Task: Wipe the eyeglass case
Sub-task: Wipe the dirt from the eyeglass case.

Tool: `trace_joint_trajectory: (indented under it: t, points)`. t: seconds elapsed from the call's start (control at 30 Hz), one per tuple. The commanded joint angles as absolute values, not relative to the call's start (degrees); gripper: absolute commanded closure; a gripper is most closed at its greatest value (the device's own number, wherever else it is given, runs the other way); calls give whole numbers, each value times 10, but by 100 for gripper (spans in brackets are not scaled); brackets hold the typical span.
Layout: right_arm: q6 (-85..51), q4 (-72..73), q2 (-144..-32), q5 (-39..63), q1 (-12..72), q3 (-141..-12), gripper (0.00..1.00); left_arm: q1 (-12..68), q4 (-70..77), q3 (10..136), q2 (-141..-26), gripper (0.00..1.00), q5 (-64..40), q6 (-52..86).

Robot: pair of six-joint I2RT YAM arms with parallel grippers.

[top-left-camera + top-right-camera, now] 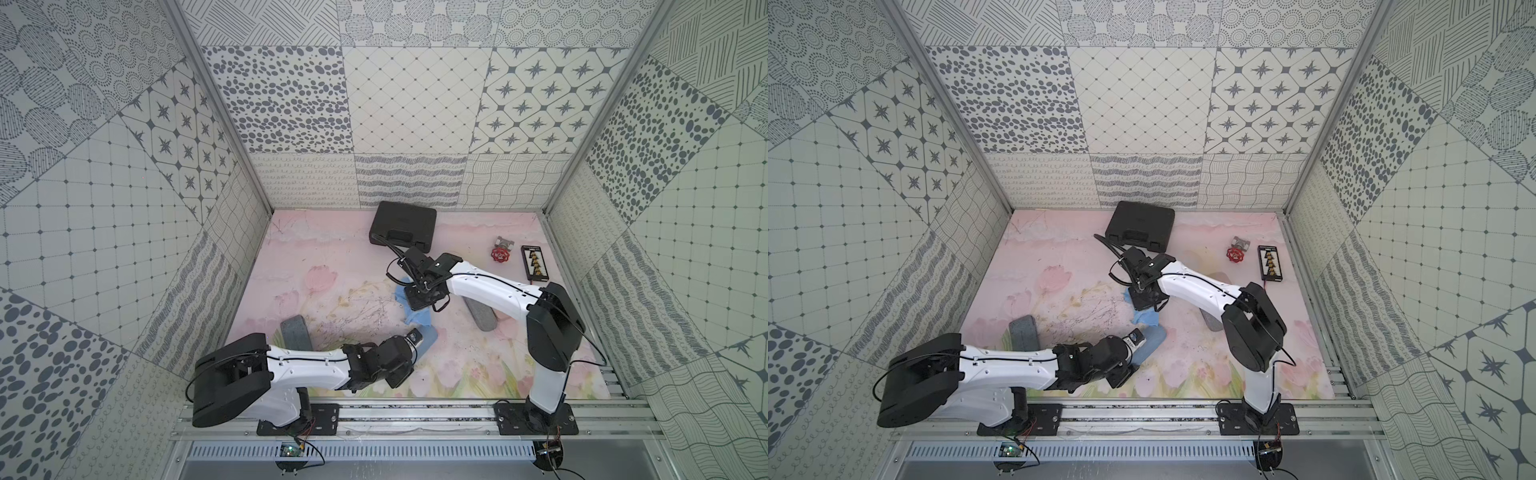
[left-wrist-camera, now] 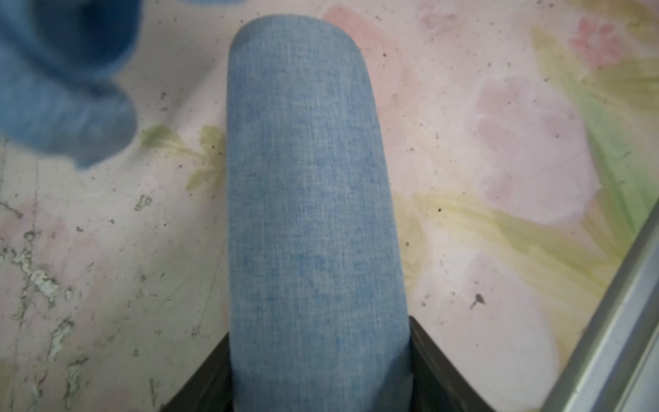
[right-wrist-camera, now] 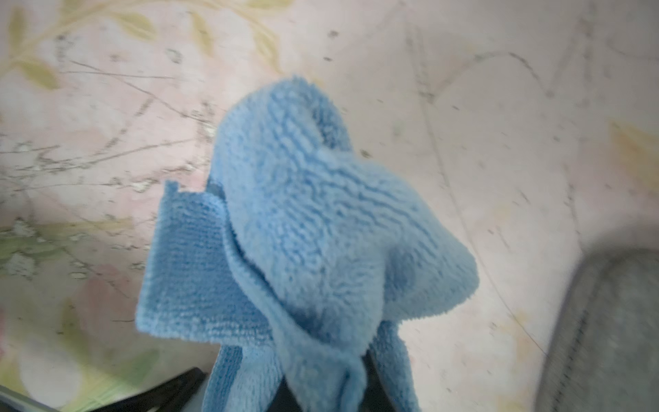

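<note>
A black hard case (image 1: 402,224) lies shut at the back of the floral surface (image 1: 316,249), so what it holds cannot be seen. All three eyeglass cases are shut too. The blue eyeglass case (image 2: 306,185) is near the front middle of the surface. The left gripper (image 2: 321,360) is clamped on one end of it, a dark finger on either side. Whether the case rests on the surface or is lifted I cannot tell. A grey eyeglass case (image 1: 295,334) lies beside the left arm, and a second grey case (image 1: 481,316) lies partly under the right arm. There is one blue cloth (image 3: 313,232), bunched in the closed right gripper (image 1: 420,300) near the blue case but apart from it. There is also one red valve (image 1: 500,254) and one connector board (image 1: 535,262), side by side at the back right. Only the top views show the black case, valve and board. The left wrist view shows the blue case's woven fabric and a blurred corner of cloth. The right wrist view shows the cloth's pile and an edge of a grey case.
</note>
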State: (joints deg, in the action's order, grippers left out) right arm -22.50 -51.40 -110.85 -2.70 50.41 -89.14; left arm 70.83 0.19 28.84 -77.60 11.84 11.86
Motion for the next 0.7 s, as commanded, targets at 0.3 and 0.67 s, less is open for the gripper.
trace_joint_trajectory:
  t: [0.3, 0.67]
  points:
    - [-226, -454, -1120, 114, 516, -769, 100, 725, -103, 327, -814, 71, 234, 232]
    - [-177, -488, -1027, 4, 352, -655, 100, 722, -93, 323, -837, 72, 204, 255]
